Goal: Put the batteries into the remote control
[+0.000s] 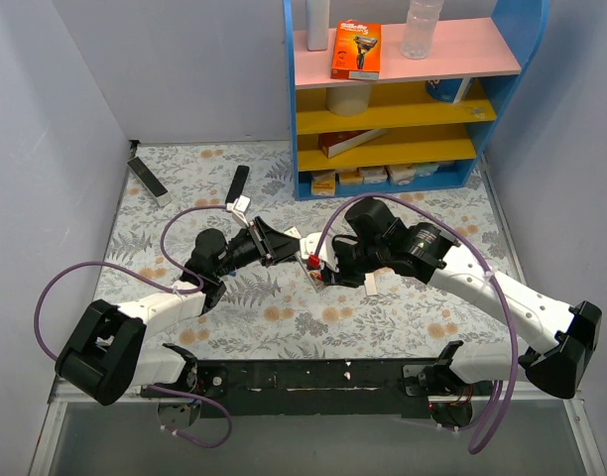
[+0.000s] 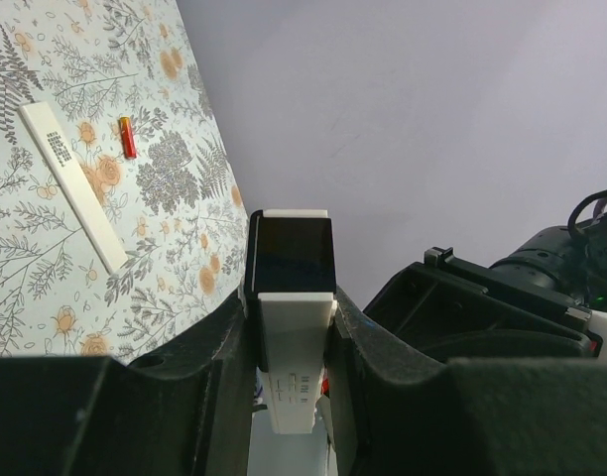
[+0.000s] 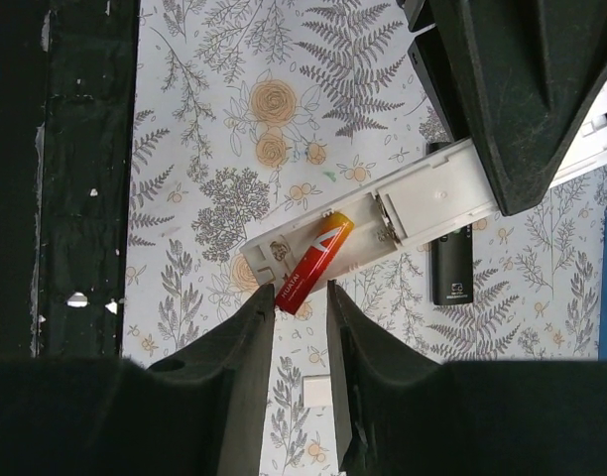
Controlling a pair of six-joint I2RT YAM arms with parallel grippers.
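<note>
Red battery (image 3: pixel 313 260) is found askew in the remote control (image 3: pixel 432 193) pinched by the left end effector (image 2: pixel 292 332), just ahead of the narrowly spread right end effector (image 3: pixel 292 299); pressing flat is likely needed.

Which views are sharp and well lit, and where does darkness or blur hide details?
Top external: even light, sharp, but the remote control is small and half hidden. Left wrist: the left gripper is dark, with little detail; the tablecloth behind is sharp. Right wrist: the battery is bright and sharp; the right gripper is a black mass without detail.
</note>
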